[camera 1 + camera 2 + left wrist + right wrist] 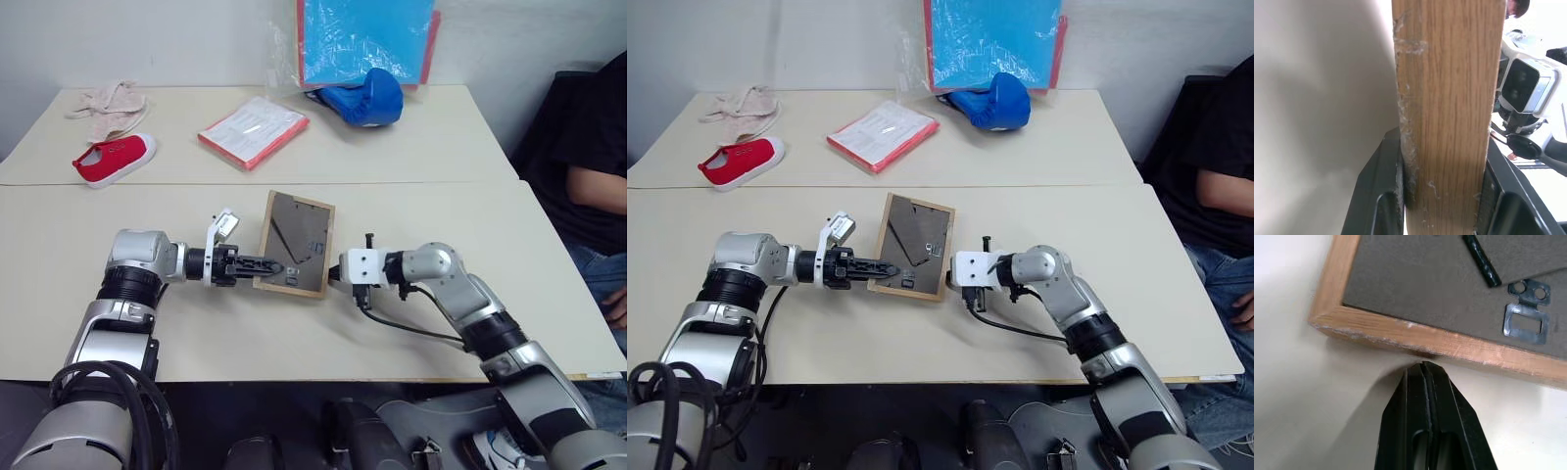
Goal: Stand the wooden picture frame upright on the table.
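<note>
The wooden picture frame (299,235) is held in the air over the middle of the table (421,215), its dark back panel and fold-out stand facing me. My left gripper (266,265) comes in from the left and is shut on the frame's left border. In the left wrist view the light wood edge (1449,98) sits between both black fingers (1378,196). My right gripper (334,277) is at the frame's right border, jaws shut with nothing between them. In the right wrist view its tips (1425,369) touch the underside of the wood edge (1415,335).
On the far table lie a red shoe (115,159), a crumpled cloth (108,103), a red-edged booklet (253,130) and a blue glove (364,98). A blue board (367,39) leans on the wall. A person (593,166) sits at the right.
</note>
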You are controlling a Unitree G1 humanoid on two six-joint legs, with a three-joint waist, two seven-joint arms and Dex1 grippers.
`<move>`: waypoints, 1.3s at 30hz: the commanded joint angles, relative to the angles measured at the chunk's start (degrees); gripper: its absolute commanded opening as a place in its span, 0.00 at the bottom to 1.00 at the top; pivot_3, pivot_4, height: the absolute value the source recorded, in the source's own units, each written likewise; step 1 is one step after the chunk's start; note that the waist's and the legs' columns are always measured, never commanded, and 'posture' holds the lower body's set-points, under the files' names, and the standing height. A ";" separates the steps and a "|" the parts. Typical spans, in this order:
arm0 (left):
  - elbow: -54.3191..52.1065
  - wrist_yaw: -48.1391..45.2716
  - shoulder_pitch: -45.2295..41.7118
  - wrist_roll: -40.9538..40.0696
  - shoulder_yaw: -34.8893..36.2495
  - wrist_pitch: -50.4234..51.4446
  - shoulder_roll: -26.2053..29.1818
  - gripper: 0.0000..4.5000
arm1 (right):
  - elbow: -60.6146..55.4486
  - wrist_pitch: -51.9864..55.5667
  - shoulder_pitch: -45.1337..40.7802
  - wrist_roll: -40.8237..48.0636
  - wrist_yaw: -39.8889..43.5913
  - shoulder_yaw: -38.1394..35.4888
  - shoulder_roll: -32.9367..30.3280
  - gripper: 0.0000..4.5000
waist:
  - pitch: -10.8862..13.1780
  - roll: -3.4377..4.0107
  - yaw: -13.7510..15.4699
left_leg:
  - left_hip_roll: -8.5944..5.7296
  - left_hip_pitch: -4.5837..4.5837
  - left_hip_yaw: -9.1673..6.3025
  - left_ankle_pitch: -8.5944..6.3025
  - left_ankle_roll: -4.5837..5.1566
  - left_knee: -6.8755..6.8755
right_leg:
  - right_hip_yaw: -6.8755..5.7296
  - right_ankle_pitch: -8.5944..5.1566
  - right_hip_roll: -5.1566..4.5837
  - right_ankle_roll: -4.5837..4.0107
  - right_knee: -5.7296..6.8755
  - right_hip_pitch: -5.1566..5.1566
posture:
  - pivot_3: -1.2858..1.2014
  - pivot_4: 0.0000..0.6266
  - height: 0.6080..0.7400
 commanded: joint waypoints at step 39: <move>-31.28 15.55 8.52 -14.95 6.74 -0.24 3.14 0.28 | -2.38 -30.66 -3.36 -1.10 -10.46 -10.18 -15.58 1.00 | 0.16 0.02 -0.17 | -0.08 -0.84 -0.62 0.05 -0.13 0.23 | -0.38 0.02 0.00 0.05 -0.14 -0.40 | 0.52 0.24 1.00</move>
